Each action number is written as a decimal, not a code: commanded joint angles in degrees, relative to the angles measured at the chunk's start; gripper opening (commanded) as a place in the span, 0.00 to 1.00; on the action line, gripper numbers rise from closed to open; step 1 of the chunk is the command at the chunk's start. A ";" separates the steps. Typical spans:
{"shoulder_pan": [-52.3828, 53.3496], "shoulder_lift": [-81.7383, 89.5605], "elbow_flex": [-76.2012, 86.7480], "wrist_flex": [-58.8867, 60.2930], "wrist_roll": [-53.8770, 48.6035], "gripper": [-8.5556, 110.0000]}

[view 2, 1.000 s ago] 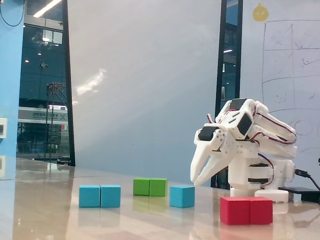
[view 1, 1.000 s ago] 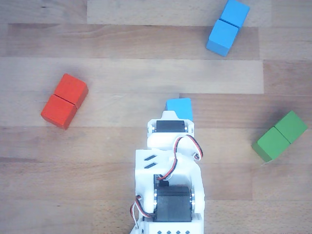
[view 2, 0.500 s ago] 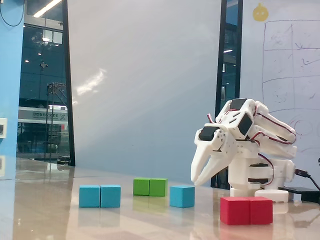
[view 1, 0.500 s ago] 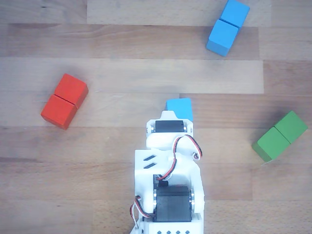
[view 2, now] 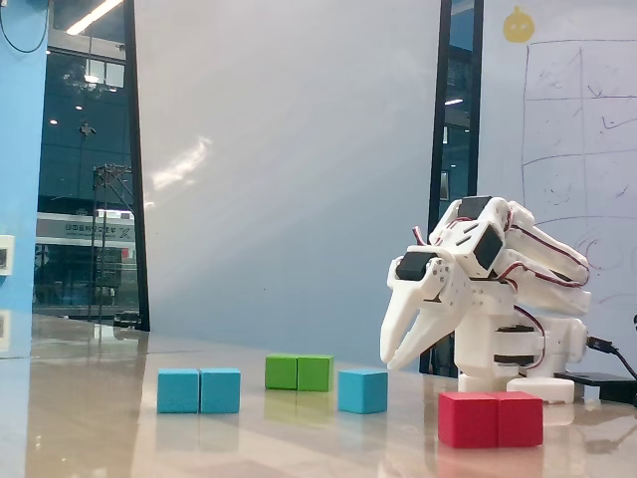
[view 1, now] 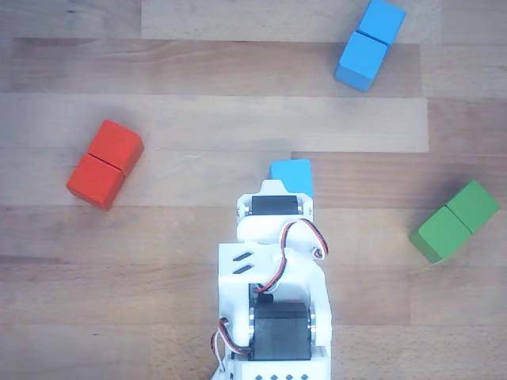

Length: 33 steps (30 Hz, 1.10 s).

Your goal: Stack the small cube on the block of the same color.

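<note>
This looks like an office or a meeting room. In the fixed view a whiteboard (view 2: pixel 582 139) with drawn boxes and lines hangs on the wall at the right. Tall glass walls (view 2: pixel 85 169) with dark frames stand at the left, and a ceiling light (view 2: pixel 95 15) shines in the glass up high. A big plain white wall (view 2: pixel 289 169) fills the middle. A small white robot arm (view 2: pixel 498 299) sits on a smooth wooden table (view 1: pixel 198 119) with toy blocks, like a place where people try things out.
</note>
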 commanded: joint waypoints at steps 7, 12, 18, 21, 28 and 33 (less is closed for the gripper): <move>0.18 1.85 -2.11 -0.18 -0.53 0.08; -0.18 0.70 -5.98 0.09 -0.62 0.08; 0.18 -16.61 -21.53 0.09 -0.62 0.08; 0.18 -29.27 -32.61 0.18 -0.62 0.08; 0.18 -52.21 -51.77 0.18 -0.53 0.08; 0.18 -61.70 -53.26 0.26 -0.53 0.08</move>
